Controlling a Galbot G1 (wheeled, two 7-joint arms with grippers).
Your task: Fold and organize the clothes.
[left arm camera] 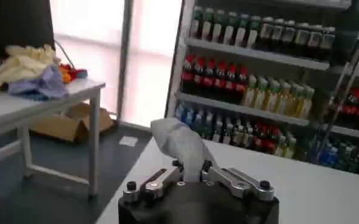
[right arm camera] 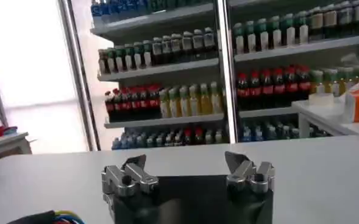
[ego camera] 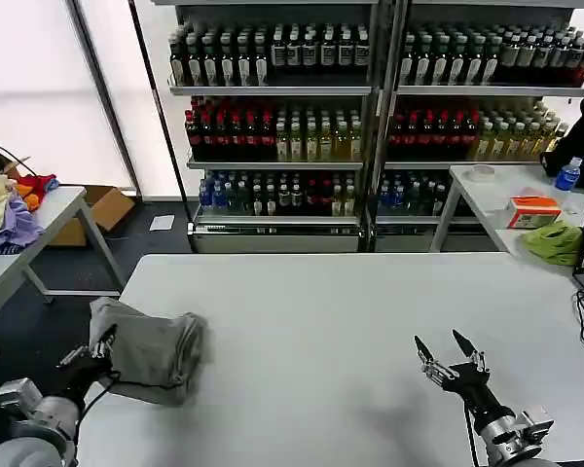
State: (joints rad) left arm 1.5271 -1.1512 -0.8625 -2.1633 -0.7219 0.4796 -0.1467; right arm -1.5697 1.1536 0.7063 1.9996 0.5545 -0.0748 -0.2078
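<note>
Head view: grey shirt in left claw.

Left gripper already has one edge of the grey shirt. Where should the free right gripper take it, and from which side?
Probably the bunched far end of the grey shirt, approached from the robot's right across the white table. The left gripper is shut on the opposite edge, and the right gripper hangs open with bare tabletop between it and the shirt.

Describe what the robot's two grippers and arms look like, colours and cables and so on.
The left gripper and the right gripper each have two slim black-and-silver metal fingers on a black base, with round black screws at the knuckles. The wrists behind them are light grey cylinders with silver fittings. A black cable runs along the left wrist, and red, yellow and blue wires show beside the right gripper's base.
</note>
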